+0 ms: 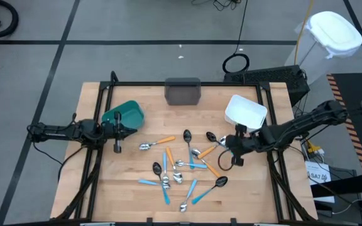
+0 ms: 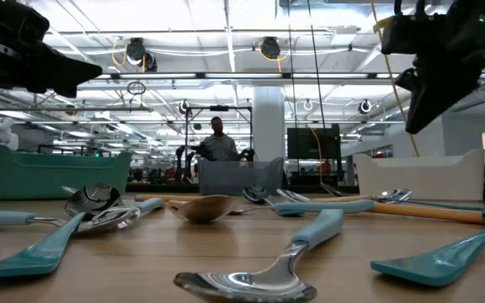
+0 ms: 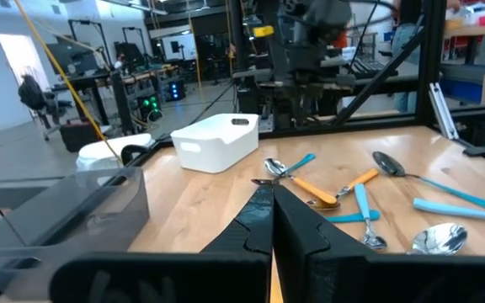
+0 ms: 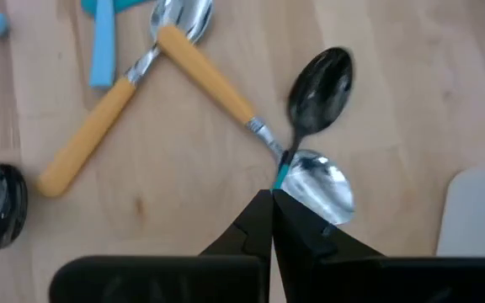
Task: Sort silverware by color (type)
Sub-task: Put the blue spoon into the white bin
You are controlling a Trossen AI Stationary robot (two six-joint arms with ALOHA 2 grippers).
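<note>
High view: closed, empty right hand [image 1: 236, 152] over glossy, oval-bowled silverware [image 1: 184, 166], seemingly plastic-handled.

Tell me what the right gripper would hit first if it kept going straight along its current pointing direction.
Probably the silver spoon bowl right past the shut right gripper, where it crosses the black spoon; depth is unclear.

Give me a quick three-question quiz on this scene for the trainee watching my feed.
1. True or false: the right tool is shut, with nothing in it.
2. Which bin lies tipped beside the left tool? A) the teal bin B) the white bin C) the grey bin
3. Fill in: the silverware lies scattered on the ____, none in a bin.

Key: 1 true; 2 A; 3 table.
</note>
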